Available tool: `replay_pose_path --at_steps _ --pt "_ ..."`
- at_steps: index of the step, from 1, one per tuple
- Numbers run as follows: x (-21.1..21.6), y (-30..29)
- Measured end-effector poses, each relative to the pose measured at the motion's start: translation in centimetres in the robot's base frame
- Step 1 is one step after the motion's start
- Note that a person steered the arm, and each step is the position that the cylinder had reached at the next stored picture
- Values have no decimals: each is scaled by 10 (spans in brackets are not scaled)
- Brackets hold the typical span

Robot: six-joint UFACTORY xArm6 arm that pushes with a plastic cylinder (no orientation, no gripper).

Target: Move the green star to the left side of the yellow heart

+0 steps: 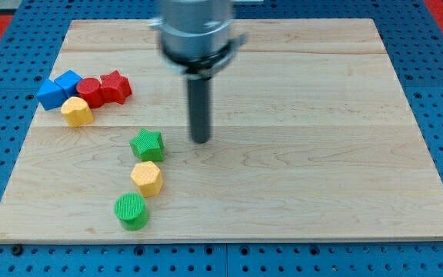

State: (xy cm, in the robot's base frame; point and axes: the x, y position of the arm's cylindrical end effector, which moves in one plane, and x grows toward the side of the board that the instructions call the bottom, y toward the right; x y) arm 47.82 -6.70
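Note:
The green star lies on the wooden board at the view's left of centre. The yellow heart lies further to the view's upper left, at the lower edge of a cluster of blocks. My tip rests on the board just to the view's right of the green star, a small gap apart from it. The rod rises from there to the arm's grey body at the view's top.
A yellow hexagon lies just below the green star and a green cylinder below that. The cluster holds two blue blocks, a red cylinder and a red star. The board sits on a blue pegboard.

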Motion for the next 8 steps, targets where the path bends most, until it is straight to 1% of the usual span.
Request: replay_pose_path --at_steps 1,2,3,4,5,6,7,8 --pt "25 -49" --pt "19 -85" --pt "9 -140" --pt "32 -172" --pt "32 -206" --pt "36 -209" --pt "52 -235" --pt "32 -232"
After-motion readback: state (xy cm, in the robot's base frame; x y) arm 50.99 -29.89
